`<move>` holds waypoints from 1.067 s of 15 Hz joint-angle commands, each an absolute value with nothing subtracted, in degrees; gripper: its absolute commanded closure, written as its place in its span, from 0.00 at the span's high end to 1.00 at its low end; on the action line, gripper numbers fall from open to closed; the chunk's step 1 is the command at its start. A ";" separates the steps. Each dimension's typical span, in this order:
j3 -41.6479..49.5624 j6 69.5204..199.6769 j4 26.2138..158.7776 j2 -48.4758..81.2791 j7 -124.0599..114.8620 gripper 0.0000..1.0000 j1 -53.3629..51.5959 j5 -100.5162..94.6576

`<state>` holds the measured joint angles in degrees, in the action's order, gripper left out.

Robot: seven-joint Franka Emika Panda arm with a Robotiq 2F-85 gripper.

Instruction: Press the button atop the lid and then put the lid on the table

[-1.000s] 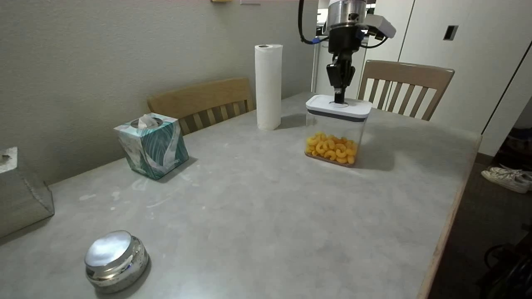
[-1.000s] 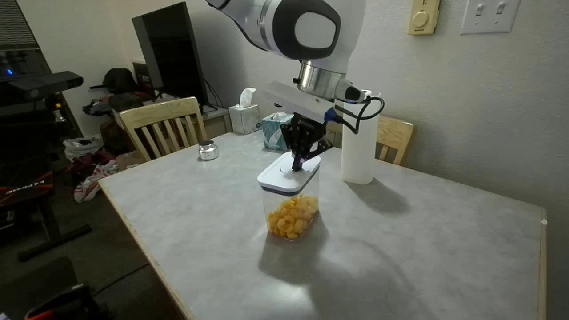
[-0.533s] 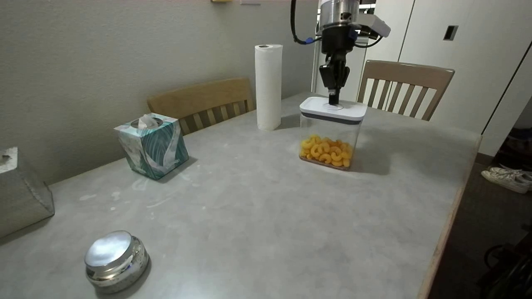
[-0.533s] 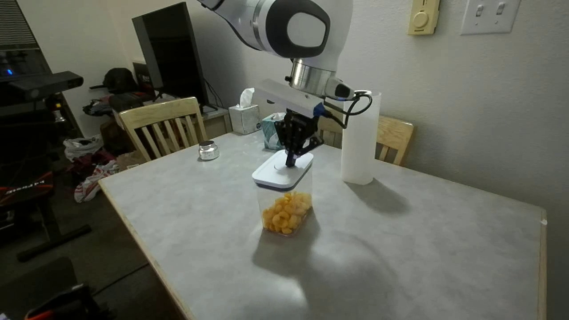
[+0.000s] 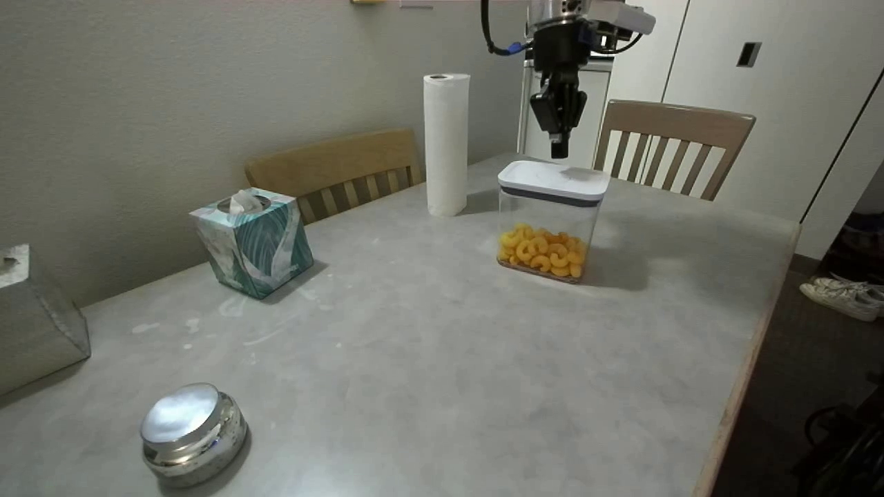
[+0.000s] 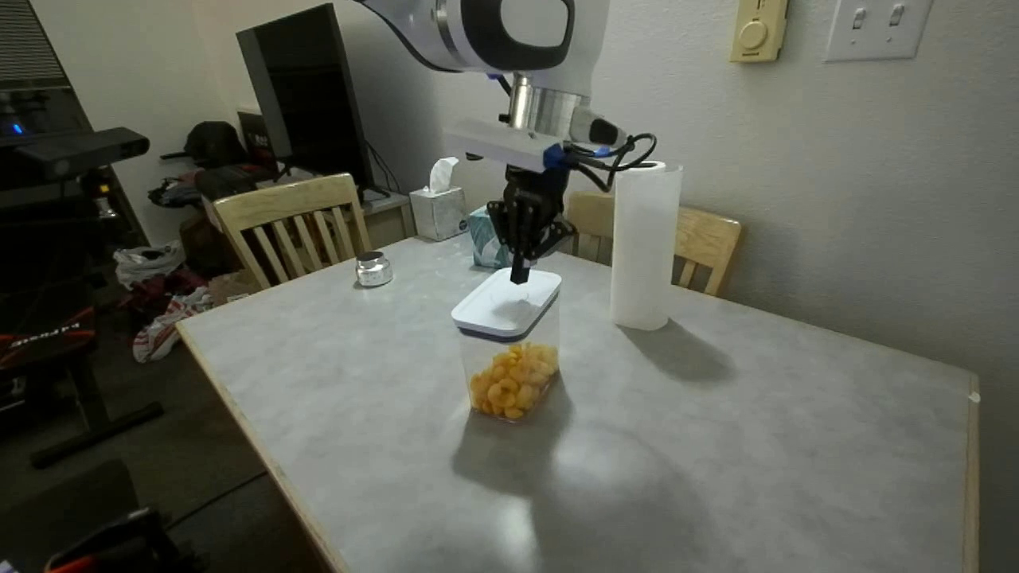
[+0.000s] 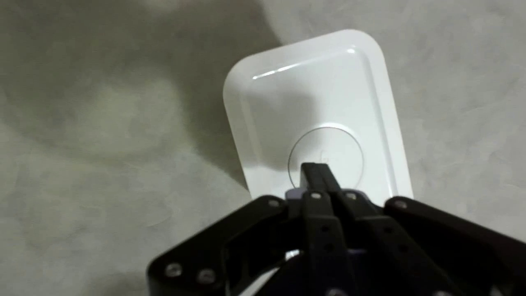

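The white lid sits on a clear container holding yellow pasta; the lid also shows in an exterior view and the wrist view. The round white button lies in the lid's middle and looks about level with it. My gripper has its fingertips together, empty, a little above the button, apart from it. It also shows in an exterior view and in the wrist view, where it covers the button's near part. The grey table carries the container.
A paper towel roll stands behind the container by the wall. A teal tissue box, a grey tissue box and a shiny metal jar stand on the table. Wooden chairs surround it.
At first my gripper touched the lid's middle, and the container slid a little toward the metal jar with it. Then the gripper rose off the lid; the container stayed put.
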<state>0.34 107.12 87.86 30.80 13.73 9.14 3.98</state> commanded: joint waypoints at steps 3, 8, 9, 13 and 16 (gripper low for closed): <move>0.76 106.34 89.54 28.42 13.20 0.00 8.09 3.25; 0.05 107.81 89.86 30.49 15.30 0.00 9.14 5.62; -0.45 108.22 89.06 32.23 17.10 0.00 9.71 6.81; -1.97 104.76 83.42 38.68 24.60 0.00 11.59 11.05; -1.38 101.13 81.23 38.38 25.32 0.00 11.53 9.98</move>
<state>-0.77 103.45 84.58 35.44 23.62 10.78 10.14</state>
